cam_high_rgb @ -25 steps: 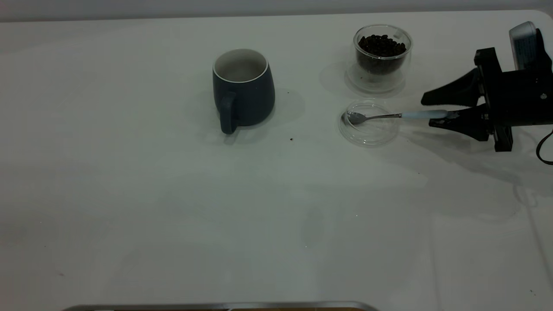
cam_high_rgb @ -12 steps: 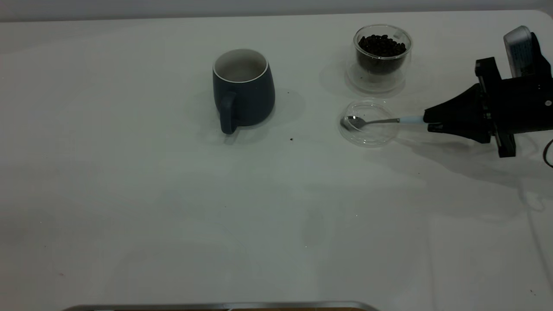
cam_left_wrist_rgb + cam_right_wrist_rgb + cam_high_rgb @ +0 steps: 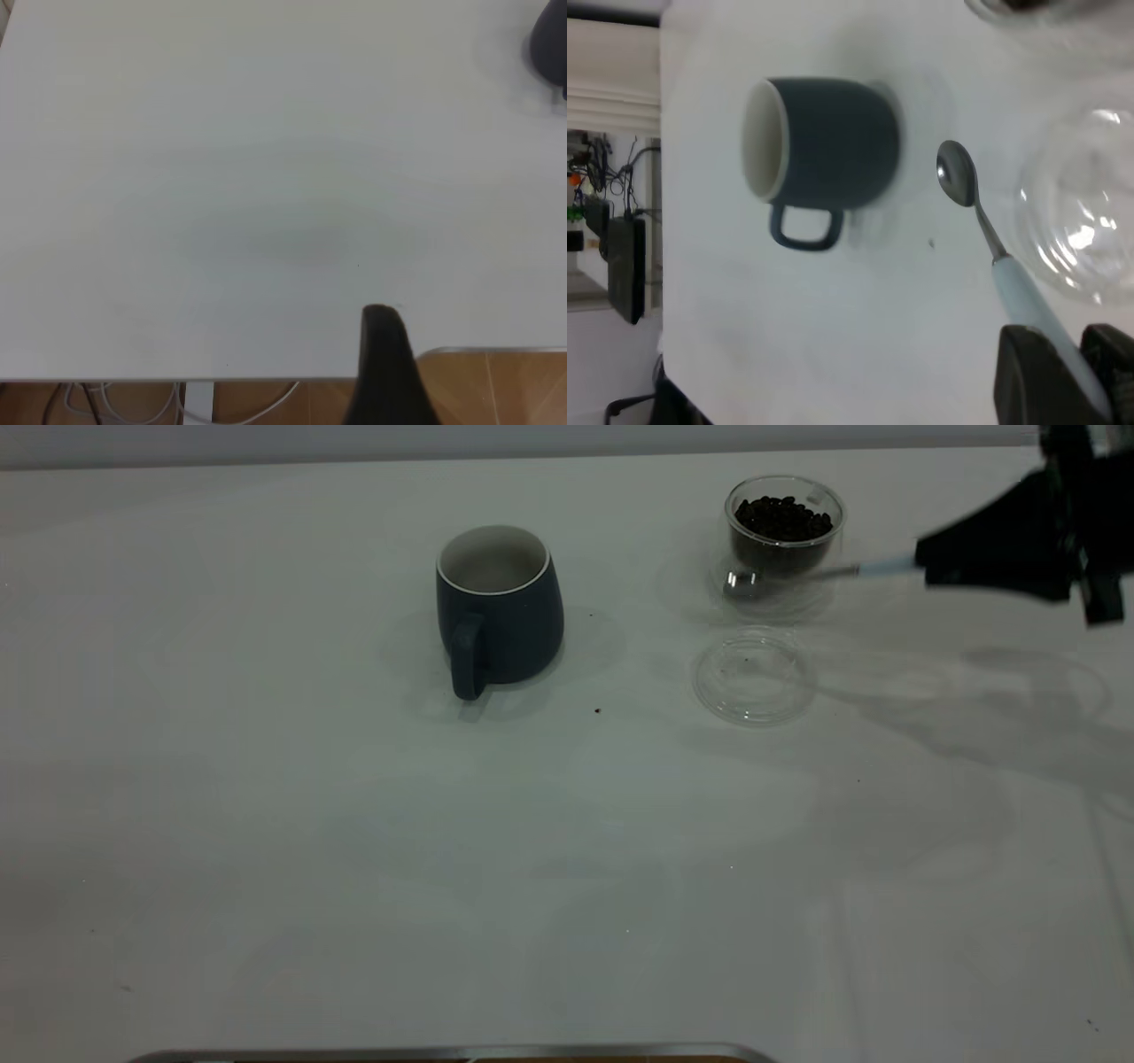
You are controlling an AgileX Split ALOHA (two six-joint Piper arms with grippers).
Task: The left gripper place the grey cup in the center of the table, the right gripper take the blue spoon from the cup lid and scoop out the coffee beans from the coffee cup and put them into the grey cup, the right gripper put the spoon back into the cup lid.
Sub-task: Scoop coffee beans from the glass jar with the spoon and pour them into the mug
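Grey cup (image 3: 499,607), one glass coffee cup (image 3: 783,536), one lid (image 3: 753,677); right hand (image 3: 926,567) pinches one spoon (image 3: 802,576).

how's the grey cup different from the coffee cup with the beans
The grey cup is opaque and dark with a handle; the coffee cup is clear glass with no handle showing. The grey cup looks empty, while the coffee cup holds dark coffee beans. The grey cup stands near mid-table; the coffee cup stands further right, nearer the right tool holding the spoon. Both stand upright, mouths open.
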